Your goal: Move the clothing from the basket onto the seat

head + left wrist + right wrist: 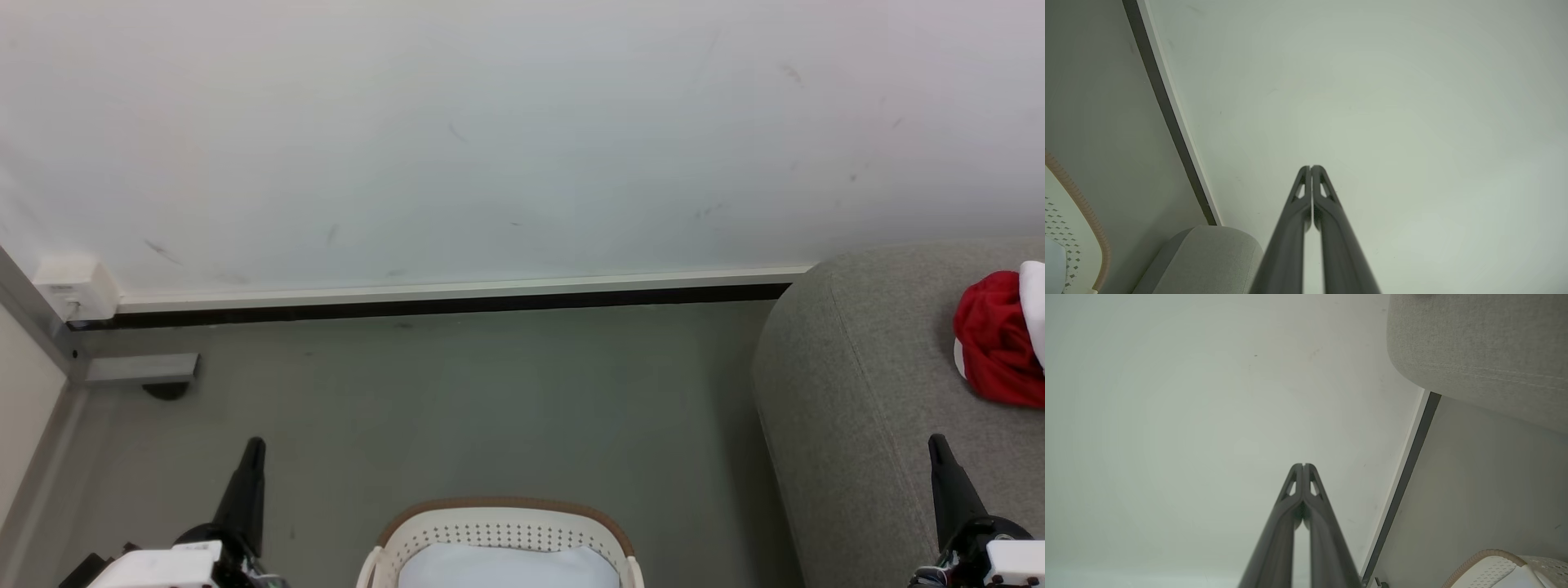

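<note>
The cream-white basket (500,532) with a brown rim band stands on the floor at the bottom centre of the head view, with a pale surface showing inside it. A bunched piece of the red and white clothing (1000,336) lies on the grey seat (865,384) at the right. My left gripper (254,447) points up at the lower left, left of the basket, shut and holding nothing. My right gripper (938,443) rises at the lower right over the seat's front part, also shut and holding nothing. Both wrist views show the fingertips pressed together, left gripper (1311,167) and right gripper (1303,465), aimed at the wall.
A pale wall with a white and black skirting strip (457,296) closes the far side. A white socket box (75,287) and a grey bracket (140,369) sit at the left corner. Grey floor (490,392) lies between the basket, the wall and the seat.
</note>
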### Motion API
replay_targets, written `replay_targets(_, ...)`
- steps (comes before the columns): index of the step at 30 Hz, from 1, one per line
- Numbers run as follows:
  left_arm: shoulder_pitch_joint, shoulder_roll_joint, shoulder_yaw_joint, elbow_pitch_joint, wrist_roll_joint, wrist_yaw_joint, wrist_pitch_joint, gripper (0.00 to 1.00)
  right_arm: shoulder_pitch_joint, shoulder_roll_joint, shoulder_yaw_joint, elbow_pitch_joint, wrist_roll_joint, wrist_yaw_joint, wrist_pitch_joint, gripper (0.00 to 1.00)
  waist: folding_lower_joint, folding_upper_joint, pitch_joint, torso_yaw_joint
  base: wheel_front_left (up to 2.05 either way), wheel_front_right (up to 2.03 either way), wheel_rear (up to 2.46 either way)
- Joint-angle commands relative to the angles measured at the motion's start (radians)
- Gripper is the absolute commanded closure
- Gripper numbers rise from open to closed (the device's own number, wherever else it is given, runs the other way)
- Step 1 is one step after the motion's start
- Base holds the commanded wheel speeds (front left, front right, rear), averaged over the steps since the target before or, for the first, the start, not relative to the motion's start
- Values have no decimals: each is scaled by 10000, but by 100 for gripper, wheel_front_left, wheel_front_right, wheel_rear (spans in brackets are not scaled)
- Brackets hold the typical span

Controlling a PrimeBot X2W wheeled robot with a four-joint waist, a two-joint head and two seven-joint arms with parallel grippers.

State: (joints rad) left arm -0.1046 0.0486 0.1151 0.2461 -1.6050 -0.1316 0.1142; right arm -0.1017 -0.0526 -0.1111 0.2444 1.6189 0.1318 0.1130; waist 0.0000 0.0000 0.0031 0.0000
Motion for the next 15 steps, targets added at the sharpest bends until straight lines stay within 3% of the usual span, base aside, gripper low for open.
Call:
replay_targets(1,-88,22,13,-4,-142,-13,34,100,-123,16,-45,24,-65,-21,5,100,0,0,0,0,0,0,0)
replay_targets(15,-88,22,13,-5,-143,-13,33,100,-125,19,-53,25,-74,-21,15,100,0,0,0,0,0,0,0)
